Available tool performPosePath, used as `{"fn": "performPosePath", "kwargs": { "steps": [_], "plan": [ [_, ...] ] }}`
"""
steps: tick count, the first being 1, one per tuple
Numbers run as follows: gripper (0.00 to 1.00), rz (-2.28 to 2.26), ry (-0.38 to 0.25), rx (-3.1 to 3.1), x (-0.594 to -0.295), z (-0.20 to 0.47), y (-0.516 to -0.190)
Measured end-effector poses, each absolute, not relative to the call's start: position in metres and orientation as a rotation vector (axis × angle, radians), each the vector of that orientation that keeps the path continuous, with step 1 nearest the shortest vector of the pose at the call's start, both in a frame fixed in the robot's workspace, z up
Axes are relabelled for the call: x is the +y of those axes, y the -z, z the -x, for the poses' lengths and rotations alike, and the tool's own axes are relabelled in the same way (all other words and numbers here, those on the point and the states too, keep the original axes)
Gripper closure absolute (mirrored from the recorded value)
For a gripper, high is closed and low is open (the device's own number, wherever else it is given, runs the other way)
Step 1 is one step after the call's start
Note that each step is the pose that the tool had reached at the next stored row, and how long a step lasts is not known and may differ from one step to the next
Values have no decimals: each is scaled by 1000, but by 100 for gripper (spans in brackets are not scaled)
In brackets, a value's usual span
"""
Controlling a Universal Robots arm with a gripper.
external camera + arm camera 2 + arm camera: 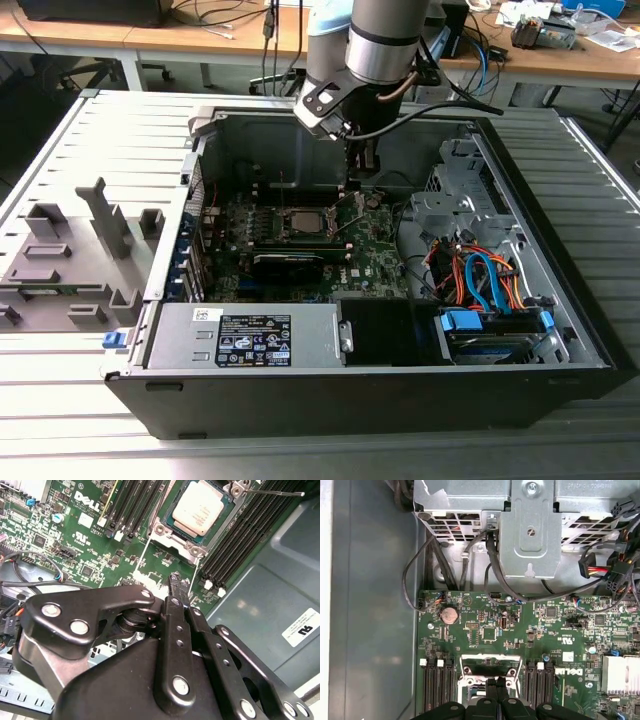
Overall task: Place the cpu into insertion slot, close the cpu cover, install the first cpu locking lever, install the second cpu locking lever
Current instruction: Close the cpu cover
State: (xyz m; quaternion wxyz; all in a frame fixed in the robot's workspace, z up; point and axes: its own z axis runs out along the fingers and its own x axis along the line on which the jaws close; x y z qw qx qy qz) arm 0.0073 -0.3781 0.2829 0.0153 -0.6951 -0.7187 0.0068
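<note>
The cpu (300, 222) (202, 507), a silver-topped square chip, lies flat in the insertion slot, whose metal rim (170, 536) sits in the green board. The cpu cover (350, 212) (487, 659) stands raised, tilted up from the slot's edge on the exterior view's right. My gripper (360, 183) (179, 580) (498, 681) hangs just above the cover's free edge. Its black fingers (172, 630) are pressed together with nothing between them, and their tips are at or very near that edge. A thin wire locking lever (272, 492) sticks out beside the slot, unlatched.
The open computer case (560, 330) lies on a slatted table. A black graphics card (288, 262) lies in front of the slot. A power supply (245, 338), a drive cage (450, 200) and coloured cables (480, 280) are inside too. Memory slots (240, 535) flank the slot. Grey fixtures (70, 260) stand outside.
</note>
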Motion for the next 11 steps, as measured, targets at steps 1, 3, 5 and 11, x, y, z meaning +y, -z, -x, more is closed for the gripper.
{"fn": "performPosePath", "kwargs": {
  "steps": [1,3,5,11],
  "plan": [
    [89,2163,-21,-2236,-378,-8,-283],
    [89,2163,-21,-2236,-378,-8,-282],
    [89,2163,-21,-2236,-378,-8,-282],
    [89,2163,-21,-2236,-378,-9,-281]
  ]
}}
